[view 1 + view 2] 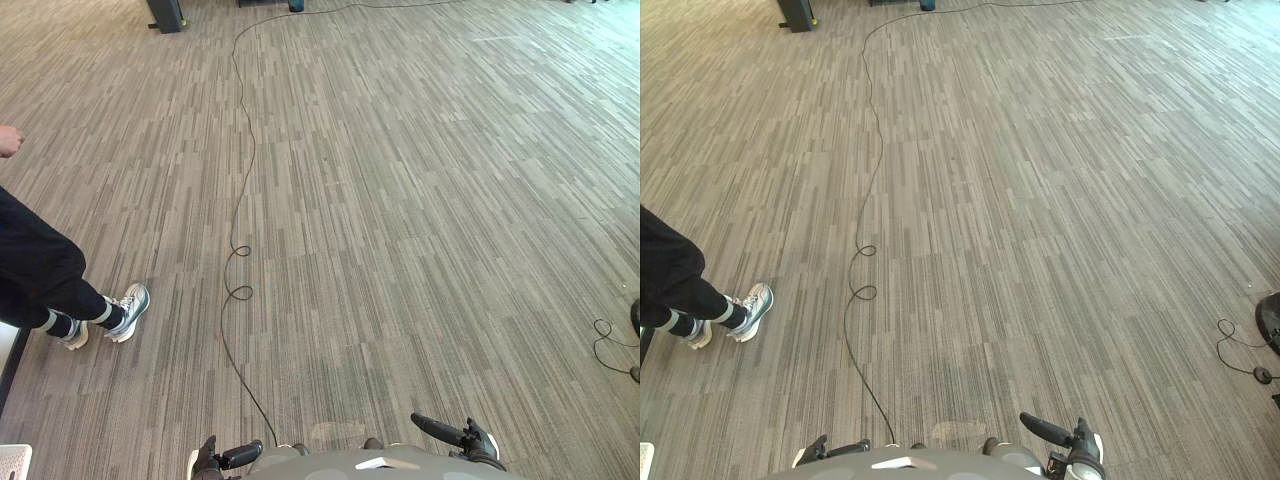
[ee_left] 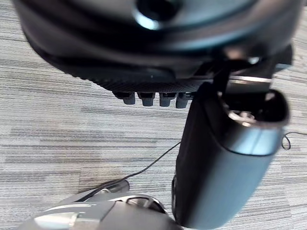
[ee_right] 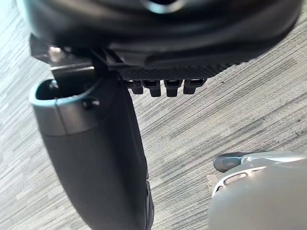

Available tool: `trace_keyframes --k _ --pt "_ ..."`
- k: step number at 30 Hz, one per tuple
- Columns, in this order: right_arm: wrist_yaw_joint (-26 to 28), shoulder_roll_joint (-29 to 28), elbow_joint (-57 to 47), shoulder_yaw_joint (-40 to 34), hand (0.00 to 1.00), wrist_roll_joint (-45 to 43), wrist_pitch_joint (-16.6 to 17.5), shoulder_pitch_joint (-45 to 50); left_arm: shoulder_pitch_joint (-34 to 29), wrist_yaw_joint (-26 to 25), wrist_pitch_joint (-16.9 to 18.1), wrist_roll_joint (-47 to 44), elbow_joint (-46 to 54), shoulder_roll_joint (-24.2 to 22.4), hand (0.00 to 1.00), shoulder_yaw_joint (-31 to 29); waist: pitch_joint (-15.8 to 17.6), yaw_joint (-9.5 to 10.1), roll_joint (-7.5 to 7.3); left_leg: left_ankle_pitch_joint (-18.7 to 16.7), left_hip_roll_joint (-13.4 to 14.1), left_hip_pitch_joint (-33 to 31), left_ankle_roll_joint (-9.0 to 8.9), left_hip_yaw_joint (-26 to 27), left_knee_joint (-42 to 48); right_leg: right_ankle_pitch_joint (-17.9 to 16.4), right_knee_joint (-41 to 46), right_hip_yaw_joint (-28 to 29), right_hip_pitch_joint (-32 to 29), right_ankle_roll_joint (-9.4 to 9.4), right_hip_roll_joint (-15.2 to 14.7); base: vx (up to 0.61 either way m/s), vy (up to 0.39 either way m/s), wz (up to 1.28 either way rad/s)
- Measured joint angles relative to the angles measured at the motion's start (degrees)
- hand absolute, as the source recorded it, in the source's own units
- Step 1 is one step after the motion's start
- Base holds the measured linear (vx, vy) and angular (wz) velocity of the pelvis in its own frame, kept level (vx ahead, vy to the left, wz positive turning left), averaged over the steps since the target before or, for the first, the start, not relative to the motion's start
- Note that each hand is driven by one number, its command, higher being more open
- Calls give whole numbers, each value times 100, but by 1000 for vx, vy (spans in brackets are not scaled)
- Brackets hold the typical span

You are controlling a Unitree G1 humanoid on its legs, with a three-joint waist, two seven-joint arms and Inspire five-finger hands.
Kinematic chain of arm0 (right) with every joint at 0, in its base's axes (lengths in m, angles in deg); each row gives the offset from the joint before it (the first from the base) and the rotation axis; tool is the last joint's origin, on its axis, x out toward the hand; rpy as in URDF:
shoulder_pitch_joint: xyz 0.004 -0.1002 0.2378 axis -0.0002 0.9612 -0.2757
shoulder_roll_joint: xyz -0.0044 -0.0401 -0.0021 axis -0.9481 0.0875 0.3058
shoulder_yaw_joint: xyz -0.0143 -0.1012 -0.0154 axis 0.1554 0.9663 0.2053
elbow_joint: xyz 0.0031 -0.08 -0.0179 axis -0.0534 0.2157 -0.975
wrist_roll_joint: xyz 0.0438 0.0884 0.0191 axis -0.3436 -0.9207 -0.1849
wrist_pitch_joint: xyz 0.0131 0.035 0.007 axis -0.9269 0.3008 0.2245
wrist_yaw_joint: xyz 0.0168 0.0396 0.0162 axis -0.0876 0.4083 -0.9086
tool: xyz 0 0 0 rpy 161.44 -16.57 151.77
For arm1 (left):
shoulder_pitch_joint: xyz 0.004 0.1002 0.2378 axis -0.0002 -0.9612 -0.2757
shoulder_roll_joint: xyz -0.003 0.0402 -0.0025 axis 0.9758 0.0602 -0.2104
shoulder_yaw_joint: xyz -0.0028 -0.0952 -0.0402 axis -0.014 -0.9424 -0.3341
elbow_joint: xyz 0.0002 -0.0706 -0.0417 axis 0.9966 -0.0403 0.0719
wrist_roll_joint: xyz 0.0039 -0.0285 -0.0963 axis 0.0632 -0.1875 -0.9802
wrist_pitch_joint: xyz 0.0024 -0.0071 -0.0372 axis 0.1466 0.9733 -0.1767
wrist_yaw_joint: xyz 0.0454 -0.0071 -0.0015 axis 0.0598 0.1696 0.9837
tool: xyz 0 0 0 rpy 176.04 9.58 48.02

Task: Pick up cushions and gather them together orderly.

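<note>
We hold both hands low and close to us over the striped grey carpet point(image 1: 420, 200). The left hand point(image 1: 222, 458) is relaxed and loose, its thumb point(image 2: 220, 167) standing out from a straight row of fingers, and it grasps nothing. The right hand point(image 1: 470, 440) is likewise released, with its thumb point(image 3: 96, 158) out and nothing in it. Where the cushions lie we cannot tell. On our left a person in dark trousers point(image 1: 40, 270) and pale sneakers point(image 1: 128, 310) stands on the carpet, one hand point(image 1: 8, 140) raised near the edge. Far ahead on the left sits a dark base point(image 1: 167, 14).
</note>
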Motion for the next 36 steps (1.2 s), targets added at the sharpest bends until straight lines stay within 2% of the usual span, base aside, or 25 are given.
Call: trace_keyframes --k 6,17,27,34,36 --pt "48 -197 3 2 100 14 1 -254 140 104 40 21 54 -22 100 -2 74 -14 4 82 2 233 -127 130 -212 15 -41 -93 145 21 44 32 -20 -3" --pt "112 -250 184 -67 100 131 -51 -440 175 143 46 220 57 -25 100 0 180 -15 8 107 -5 298 -92 108 -367 16 -53 -264 190 19 63 -11 -21 5" --pt "107 -290 239 -117 100 356 -100 -524 236 140 35 219 47 41 100 49 286 -15 -70 234 -7 260 -79 99 -372 53 -52 -366 190 -39 65 -48 -44 4" --pt "102 -264 25 -136 100 578 -77 -702 406 119 38 217 56 23 100 33 813 -83 30 288 -5 210 -12 111 -271 60 48 -368 149 -62 36 -116 -40 0" --pt "100 -251 -74 -133 100 590 -66 -712 423 106 36 216 53 17 100 20 907 -112 58 289 -1 22 -10 121 -101 27 186 -364 -30 -103 -19 -129 -22 -2"
